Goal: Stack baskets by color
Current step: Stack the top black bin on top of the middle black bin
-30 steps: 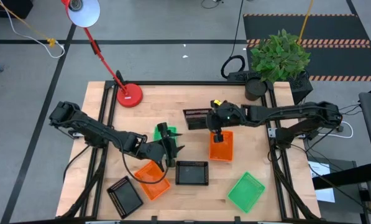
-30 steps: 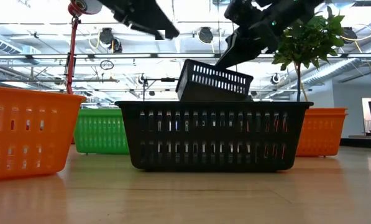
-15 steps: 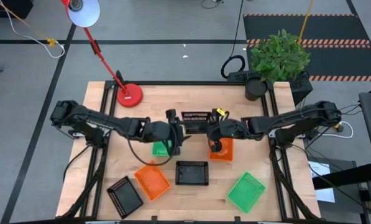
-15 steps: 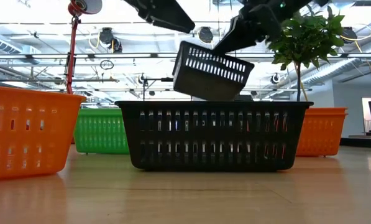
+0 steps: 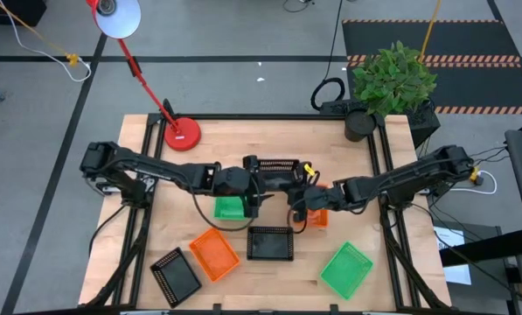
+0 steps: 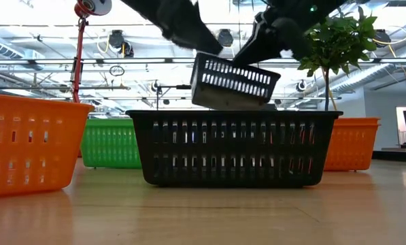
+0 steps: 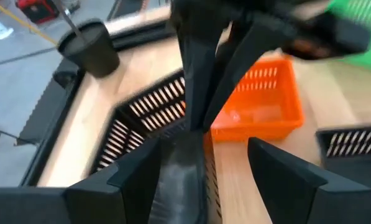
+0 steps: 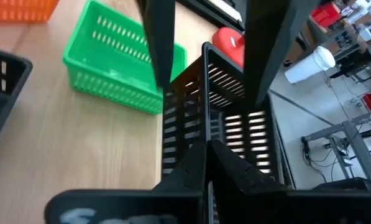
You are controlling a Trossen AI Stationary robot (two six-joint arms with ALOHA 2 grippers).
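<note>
I judge the sort barely begun: no finished stack shows in the overhead picture. My right gripper (image 5: pixel 297 206), fingers (image 8: pixel 197 165) pinched shut on the wall of a black basket (image 5: pixel 276 168), holds it tilted in the air at frame centre, above the black basket on the surface (image 5: pixel 269 243) just below. My left gripper (image 5: pixel 252 179) meets it from the left with fingers (image 7: pixel 138 171) spread wide around its rim, holding nothing. Loose on the surface I count a green basket (image 5: pixel 229 207) left of centre, an orange basket (image 5: pixel 213 254) and a third black one (image 5: pixel 175 275) toward lower left, a second green (image 5: pixel 345 268) at lower right, and an orange one (image 5: pixel 320 216) half hidden by the right arm. I see no other baskets.
</note>
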